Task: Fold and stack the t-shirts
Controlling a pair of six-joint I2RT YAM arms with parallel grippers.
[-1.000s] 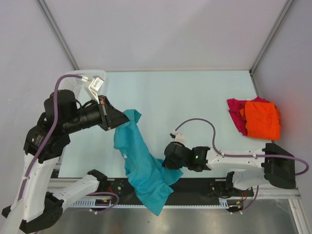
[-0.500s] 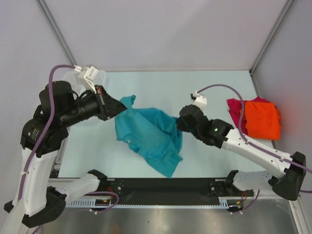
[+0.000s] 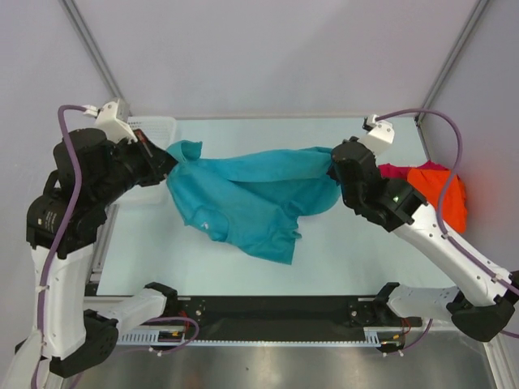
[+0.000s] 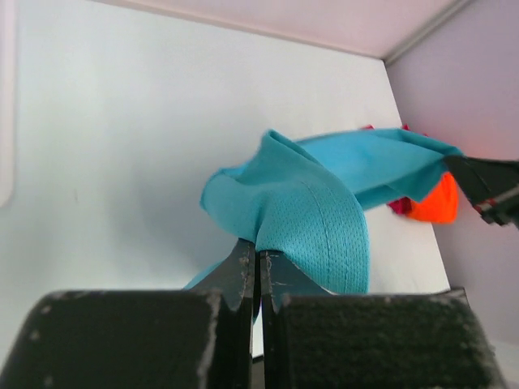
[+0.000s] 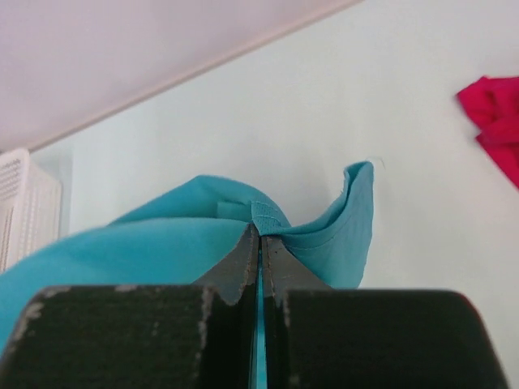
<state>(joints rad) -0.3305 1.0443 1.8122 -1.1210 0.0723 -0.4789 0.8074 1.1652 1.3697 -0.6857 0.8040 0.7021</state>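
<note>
left gripper (image 3: 168, 160) & right gripper (image 3: 331, 166) both pinched tight on the teal t-shirt (image 3: 243, 203) — strung up over mid bench (image 3: 357, 243), prob to spread it flat b4 folding. orange t-shirt (image 3: 444, 193) overlaps magenta t-shirt (image 3: 392, 172) at the right edge.

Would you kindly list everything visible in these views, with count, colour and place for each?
teal t-shirt: one, teal-blue, stretched between both grippers above the middle of the table, lower part hanging down
orange t-shirt: one, bright orange, right side of the table, lying on the magenta one
magenta t-shirt: one, magenta-red, right side, partly under the orange one
basket: one, white mesh, far left corner, mostly hidden by the left arm
table: one, pale blue-green, under everything
left gripper: one, black, shut on the teal t-shirt's left end
right gripper: one, black, shut on its right end
</note>
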